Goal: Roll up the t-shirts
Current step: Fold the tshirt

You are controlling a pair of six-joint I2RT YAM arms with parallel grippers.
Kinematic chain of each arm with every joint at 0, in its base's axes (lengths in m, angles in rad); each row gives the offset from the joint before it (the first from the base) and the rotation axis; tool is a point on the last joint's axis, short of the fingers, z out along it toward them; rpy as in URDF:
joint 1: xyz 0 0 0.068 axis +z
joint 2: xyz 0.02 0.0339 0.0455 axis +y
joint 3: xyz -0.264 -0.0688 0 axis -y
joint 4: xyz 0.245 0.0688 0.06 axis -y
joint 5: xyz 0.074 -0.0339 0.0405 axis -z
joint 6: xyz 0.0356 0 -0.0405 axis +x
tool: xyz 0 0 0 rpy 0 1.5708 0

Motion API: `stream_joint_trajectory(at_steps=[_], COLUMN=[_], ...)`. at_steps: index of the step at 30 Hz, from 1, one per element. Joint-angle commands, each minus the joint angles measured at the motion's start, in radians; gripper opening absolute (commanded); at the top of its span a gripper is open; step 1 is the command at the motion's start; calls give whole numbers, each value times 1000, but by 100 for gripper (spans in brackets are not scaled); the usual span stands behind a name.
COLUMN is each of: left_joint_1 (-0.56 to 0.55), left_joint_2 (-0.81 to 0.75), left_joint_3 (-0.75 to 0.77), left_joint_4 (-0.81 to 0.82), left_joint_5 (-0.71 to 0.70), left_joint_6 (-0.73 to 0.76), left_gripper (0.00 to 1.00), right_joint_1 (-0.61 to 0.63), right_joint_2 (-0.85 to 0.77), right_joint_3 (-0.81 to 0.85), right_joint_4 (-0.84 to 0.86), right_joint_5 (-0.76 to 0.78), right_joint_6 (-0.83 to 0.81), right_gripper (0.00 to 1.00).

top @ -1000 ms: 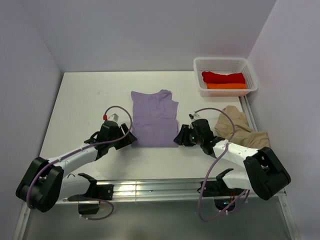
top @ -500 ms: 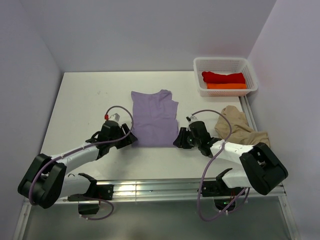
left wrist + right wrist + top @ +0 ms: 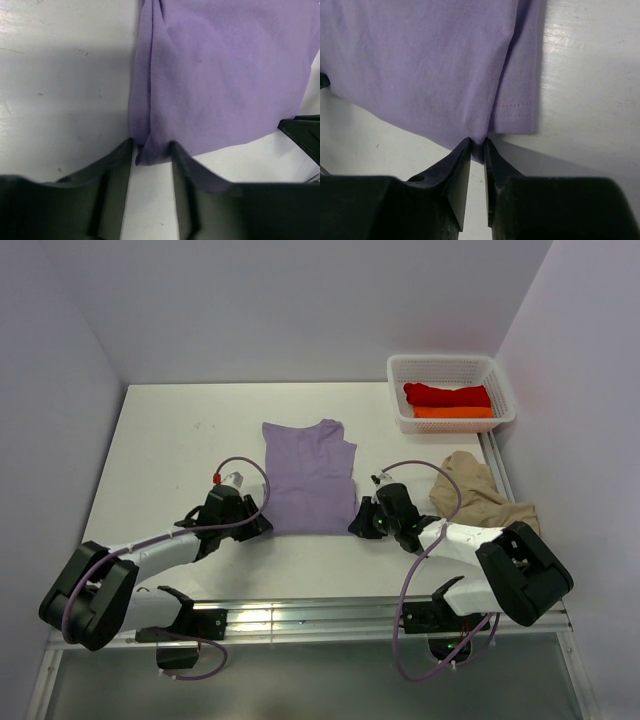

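2 near hem corners of lengthwise lavender t-shirt (image 3: 308,475): left gripper (image 3: 151,151) narrowly astride, right gripper (image 3: 477,146) pinching.

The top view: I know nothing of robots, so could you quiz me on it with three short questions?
1. True or false: the left gripper and the right gripper each sit at a near corner of the lavender t-shirt.
2. Which lie in the basket? A the red t-shirt and the orange t-shirt; B beige and lavender; C nothing.
3. Fill in: the beige t-shirt lies crumpled beside the ___ arm.
Key: 1 true; 2 A; 3 right.
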Motion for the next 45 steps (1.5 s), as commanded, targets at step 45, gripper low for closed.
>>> stream_joint_trajectory(at_steps=[45], left_joint_1=[-9], left_joint_2=[-251], left_joint_3=[153], left_joint_4=[-450], left_joint_5=[126], left_joint_6=[-95], left_gripper=[0], right_joint_1=[9], right_joint_2=[-294], right_joint_3=[183], right_joint_4=[-529], right_joint_5=[-119], right_joint_6=[2], right_gripper=[0])
